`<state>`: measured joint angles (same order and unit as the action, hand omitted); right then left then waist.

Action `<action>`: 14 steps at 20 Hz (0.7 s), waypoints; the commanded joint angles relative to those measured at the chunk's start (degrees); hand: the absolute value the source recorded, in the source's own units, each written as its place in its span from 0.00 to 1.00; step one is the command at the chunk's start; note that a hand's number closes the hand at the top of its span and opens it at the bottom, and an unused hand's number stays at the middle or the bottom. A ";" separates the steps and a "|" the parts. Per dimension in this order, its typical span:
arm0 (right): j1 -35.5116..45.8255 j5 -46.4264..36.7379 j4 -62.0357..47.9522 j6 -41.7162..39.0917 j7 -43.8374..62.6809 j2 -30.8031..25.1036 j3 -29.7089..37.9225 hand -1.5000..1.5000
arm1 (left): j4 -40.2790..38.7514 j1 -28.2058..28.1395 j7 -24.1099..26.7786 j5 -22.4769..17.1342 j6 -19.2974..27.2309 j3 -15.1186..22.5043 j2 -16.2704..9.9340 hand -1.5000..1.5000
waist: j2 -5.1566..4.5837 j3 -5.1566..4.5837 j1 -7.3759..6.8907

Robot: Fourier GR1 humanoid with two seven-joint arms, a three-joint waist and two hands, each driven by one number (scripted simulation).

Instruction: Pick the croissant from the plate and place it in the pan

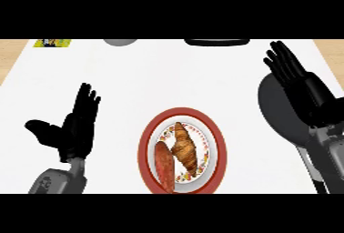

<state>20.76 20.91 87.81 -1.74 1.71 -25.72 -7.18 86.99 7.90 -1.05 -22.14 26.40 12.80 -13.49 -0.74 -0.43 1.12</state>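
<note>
Broadly, the white tabletop (168, 77) fills the head view, with strips of pale wood showing along its left and right edges. The dark grey pan (279, 113) lies at the right side of the tabletop; much of it is covered by the right arm, and its handle runs down toward the lower right corner, mostly hidden.

The plate (183, 150), red-rimmed with a patterned inner band, sits at lower centre, to the left of the pan and apart from it. Two items rest on it. The croissant (184, 145) lies golden brown on the centre-right of the plate, its long axis running roughly top to bottom. A reddish-brown oval food item (163, 164) lies just beside it on the left, touching or nearly touching it.

The right hand (302, 84) is positioned above the pan, fingers straight and slightly spread, pointing toward the upper left, holding nothing. The left hand (70, 127) stands at the lower left, well apart from the plate, fingers straight and together, thumb spread to the side, holding nothing.

Along the far edge: a black object (217, 42), a grey rounded object (120, 42) and a small yellow-green item (52, 43), each only partly visible.
</note>
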 commanded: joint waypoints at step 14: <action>-28.13 -46.19 8.55 43.91 -7.11 18.82 -29.37 0.00 | -6.12 -11.48 -2.58 -3.34 -4.10 -2.36 -2.09 0.50 | 2.09 0.14 1.65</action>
<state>0.21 -13.57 95.14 31.47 -3.18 -10.48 -29.21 80.84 -1.88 -3.25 -24.72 23.11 11.44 -14.35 1.01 -0.29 2.33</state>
